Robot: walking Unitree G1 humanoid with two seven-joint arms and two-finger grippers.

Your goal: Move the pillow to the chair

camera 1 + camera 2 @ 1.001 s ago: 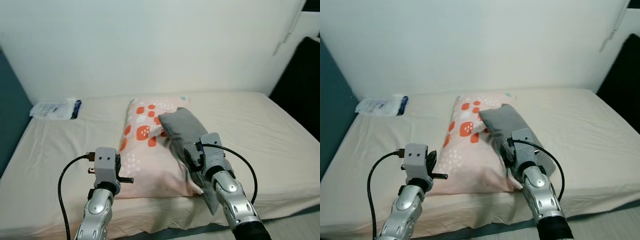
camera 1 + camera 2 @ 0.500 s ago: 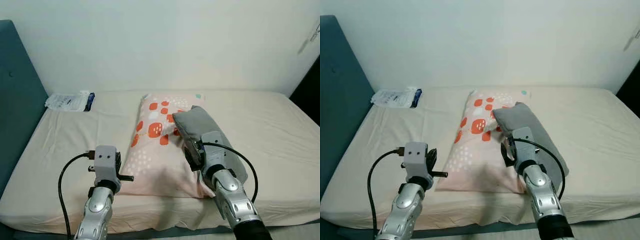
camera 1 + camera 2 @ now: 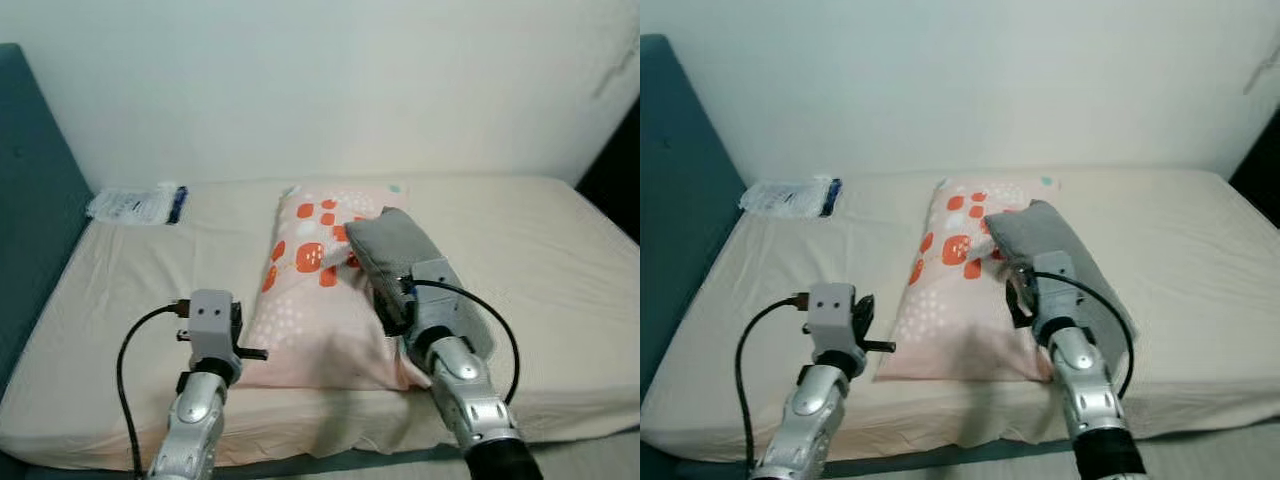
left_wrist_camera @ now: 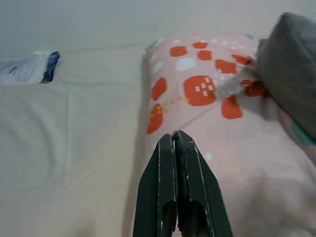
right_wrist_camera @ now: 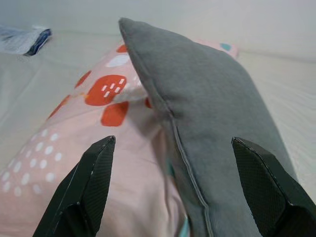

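Both my arms are raised fwd, elbows low, wrists roughly level w/ each other. Left gripper [image 4: 176, 143] has its two black fingers pressed flat together, pointing straight ahead. Right gripper [image 5: 180, 163] is spread wide, one finger out to each side. Black cable loops off each wrist housing. Left forearm angles slightly inward; right forearm too.

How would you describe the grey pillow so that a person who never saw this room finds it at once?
Look at the bed with the beige sheet against the white wall. Near its middle lie two pillows; the grey pillow leans on the right side of the pink pillow. It is plain dark grey, while its neighbour is pink with red patches.
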